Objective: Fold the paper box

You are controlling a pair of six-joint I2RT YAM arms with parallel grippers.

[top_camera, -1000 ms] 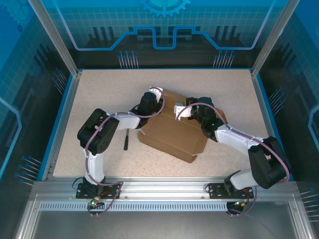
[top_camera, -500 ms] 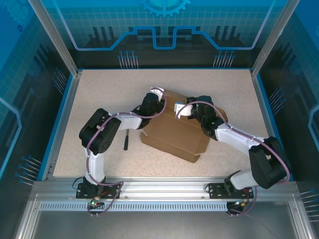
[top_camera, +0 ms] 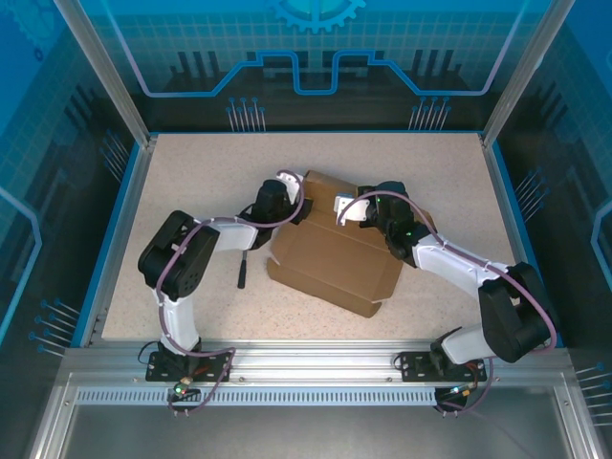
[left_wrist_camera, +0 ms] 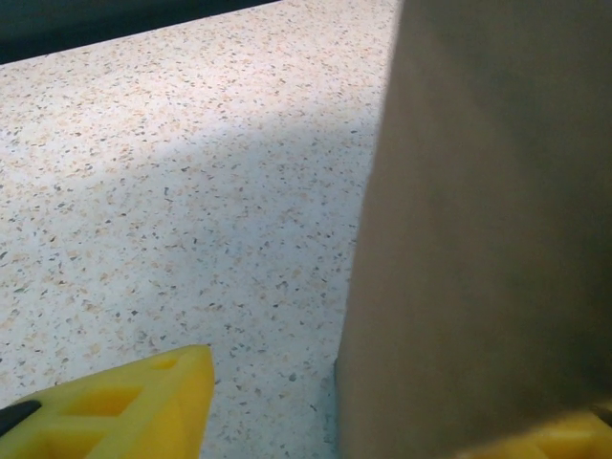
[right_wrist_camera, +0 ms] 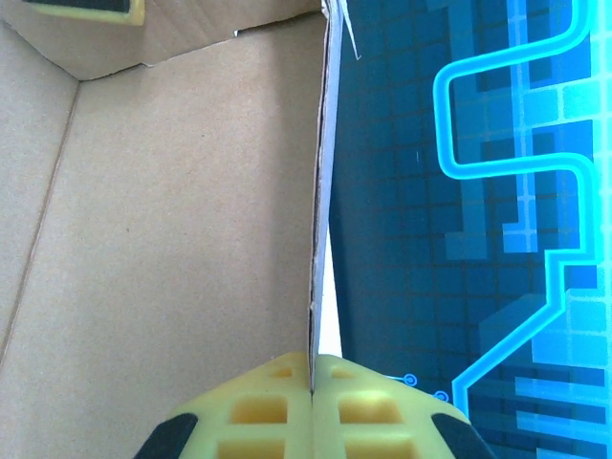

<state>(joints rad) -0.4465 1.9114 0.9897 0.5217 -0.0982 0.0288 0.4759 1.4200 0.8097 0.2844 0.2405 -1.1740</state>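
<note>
Paper box (top_camera: 330,253), wall edge pinched in right gripper (right_wrist_camera: 313,378); left gripper (left_wrist_camera: 335,421) spread, one fingertip (left_wrist_camera: 564,442) mostly hidden behind it.

Small black tool (top_camera: 243,271) lying on speckled beige table (top_camera: 191,172) (blue-edged), patterned blue backdrop (top_camera: 316,48) behind

The left arm (top_camera: 177,263) and right arm (top_camera: 507,311) share one build: bulky black joint housings joined by slim white links; a thin purple cable (top_camera: 164,301) loops along each; black base plates (top_camera: 186,361) sit bolted to the grey rail at the lower edge of the overhead view; the fingers (left_wrist_camera: 124,402) are bright yellow moulded plastic with hollow square cells; black trim marks their outer corners.
</note>
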